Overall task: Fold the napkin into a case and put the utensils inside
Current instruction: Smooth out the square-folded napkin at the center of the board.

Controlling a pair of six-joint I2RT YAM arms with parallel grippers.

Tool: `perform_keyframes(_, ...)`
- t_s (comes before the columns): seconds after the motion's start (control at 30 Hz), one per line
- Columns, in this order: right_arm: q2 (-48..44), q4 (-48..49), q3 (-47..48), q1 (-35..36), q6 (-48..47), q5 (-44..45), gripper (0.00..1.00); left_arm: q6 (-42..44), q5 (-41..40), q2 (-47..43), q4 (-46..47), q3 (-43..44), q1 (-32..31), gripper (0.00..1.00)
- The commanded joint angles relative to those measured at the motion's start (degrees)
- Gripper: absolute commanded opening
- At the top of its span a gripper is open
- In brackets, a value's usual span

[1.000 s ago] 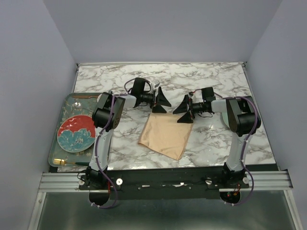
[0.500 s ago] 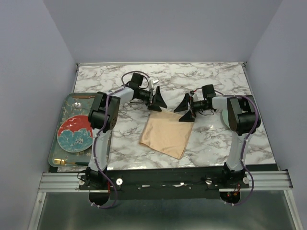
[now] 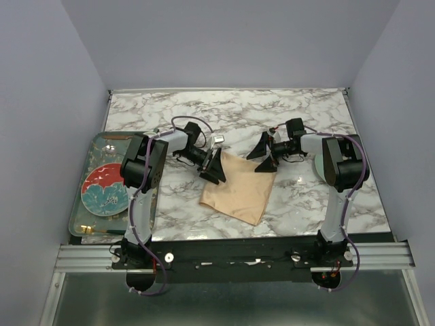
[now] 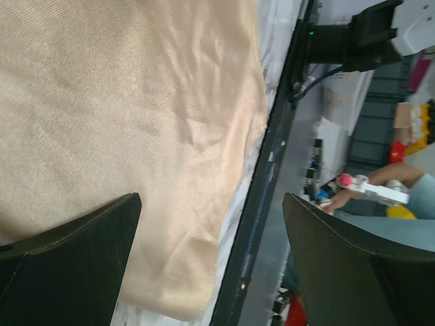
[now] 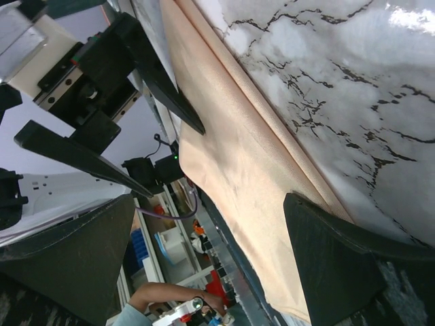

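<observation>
Tray (image 3: 87, 145) at the counter's (image 3: 292, 115) left edge: grey-green, patterned, rectangular, raised rim. In it: a round plate (image 3: 106, 189), red rim, blue floral centre, glossy. The fork (image 3: 84, 229) lies along the tray's near edge, just beside the plate, with a gold metal head and a darker, thin handle. No cutlery in or on the cloth.

Counter is white marble with grey veins, shiny.

Napkin (image 3: 238, 191) lies flat mid-counter, between the arms, well apart from the tray. Peach-orange, thin, slight satin sheen, roughly four-sided, turned at an angle, one corner toward the near edge. The left wrist view shows fine weave and soft creases (image 4: 122, 102). The right wrist view shows a doubled edge, two layers stacked (image 5: 238, 170).

Left end effector (image 3: 214, 167) is over the middle of the napkin's left edge, jaws wide, holding nothing; its black wedge fingers (image 4: 68, 265) sit over the cloth, contact unclear. Right end effector (image 3: 264, 155) is at the far-right corner, jaws wide, holding nothing.
</observation>
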Motion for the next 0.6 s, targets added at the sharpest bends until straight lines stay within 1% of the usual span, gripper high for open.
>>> perform_keyframes(0.0,2.09,-2.18,0.46,-0.49,-3.13,7.62,1.00,5.15,-2.71,4.80,-3.36,1.95,-0.10,0.99)
perform_keyframes(0.1,1.91,-2.88,0.55,-0.49,-4.09,8.32,1.00,5.85,-3.24,6.56,-3.97,1.68,0.60,0.99)
perform_keyframes(0.3,1.91,-3.76,0.90,-0.49,-5.14,8.85,1.00,9.98,-2.72,4.11,-6.87,0.89,1.05,0.99)
perform_keyframes(0.43,1.65,-4.21,1.43,-0.58,-5.67,8.94,1.00,8.76,2.72,-0.89,-7.58,1.51,0.00,0.99)
perform_keyframes(0.57,1.65,-4.56,1.69,-0.49,-6.20,9.29,1.00,5.95,5.36,-4.42,-7.84,-0.59,-2.47,0.99)
